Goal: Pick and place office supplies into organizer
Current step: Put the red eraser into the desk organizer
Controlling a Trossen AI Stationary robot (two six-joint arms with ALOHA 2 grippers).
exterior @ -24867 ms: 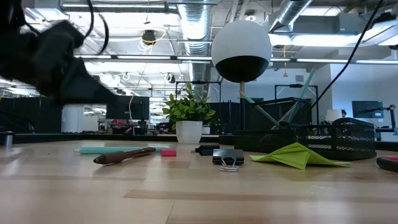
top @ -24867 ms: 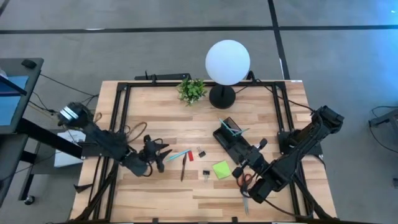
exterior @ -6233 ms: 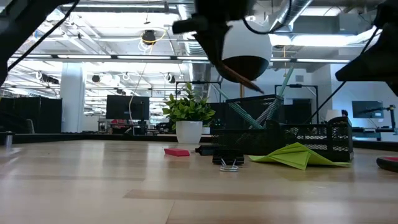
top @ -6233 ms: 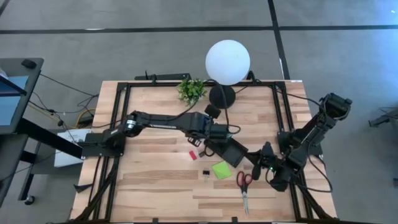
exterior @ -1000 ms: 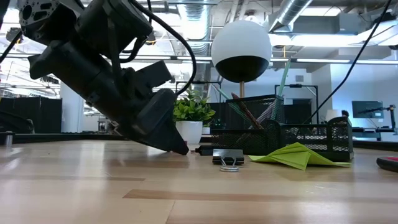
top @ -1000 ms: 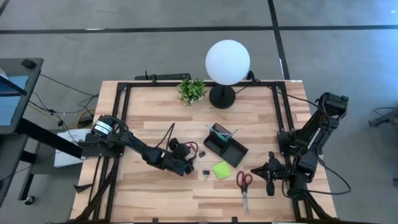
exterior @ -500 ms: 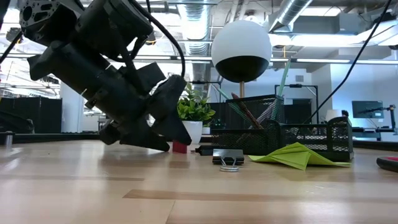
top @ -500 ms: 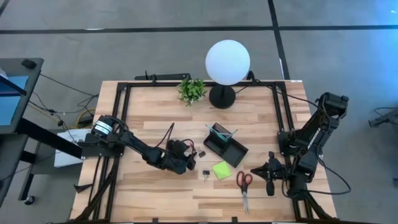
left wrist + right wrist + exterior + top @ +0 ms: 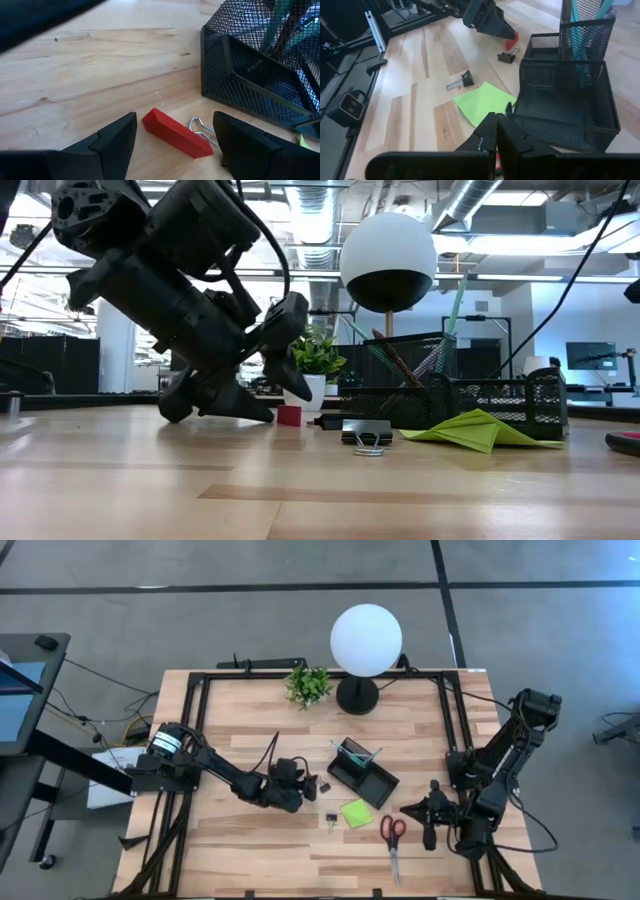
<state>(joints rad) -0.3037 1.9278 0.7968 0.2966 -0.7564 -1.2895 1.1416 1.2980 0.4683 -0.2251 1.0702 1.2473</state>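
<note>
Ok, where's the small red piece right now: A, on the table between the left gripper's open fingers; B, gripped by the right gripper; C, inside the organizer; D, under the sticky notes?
A: the red piece lies on the table between the left gripper's open fingers, outside the organizer.

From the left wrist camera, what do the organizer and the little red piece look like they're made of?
The organizer: black wire mesh, probably coated metal; the wood shows through its fine grid walls. The red piece: a solid matte block with crisp edges and no gloss, likely rubber or plastic, perhaps an eraser. It lies between the left gripper's open fingers.
</note>
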